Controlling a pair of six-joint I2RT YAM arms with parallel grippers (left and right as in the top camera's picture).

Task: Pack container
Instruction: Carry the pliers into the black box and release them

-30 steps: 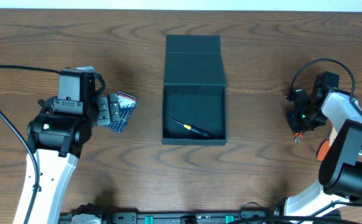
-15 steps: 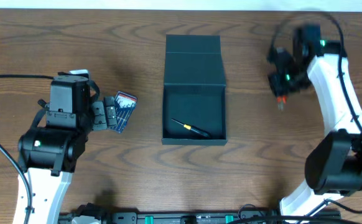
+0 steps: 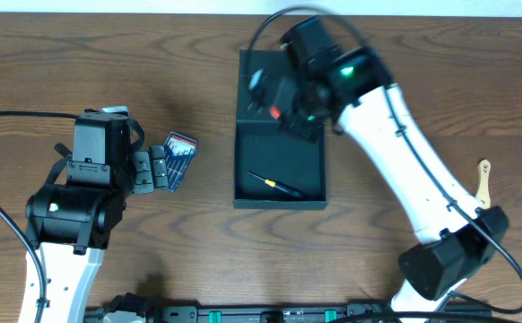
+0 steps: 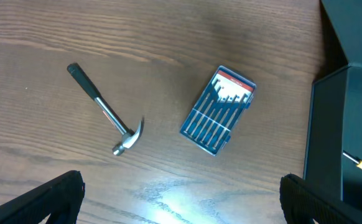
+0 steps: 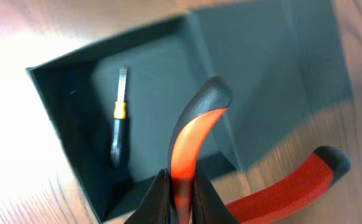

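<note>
Worktop: mid-brown, dark wavy wood grain.
Container, centre of worktop: matte teal-black inside and out.
Screwdriver in it: black handle, yellow band, grey shaft.
Pliers: orange-red handles, black tips.
Screwdriver set case, toward left edge: blue, red-and-white label, silver shafts in rows.
Hammer: black grip, shiny silver head.
Arms: white links, black joints; green light on right one.
</note>
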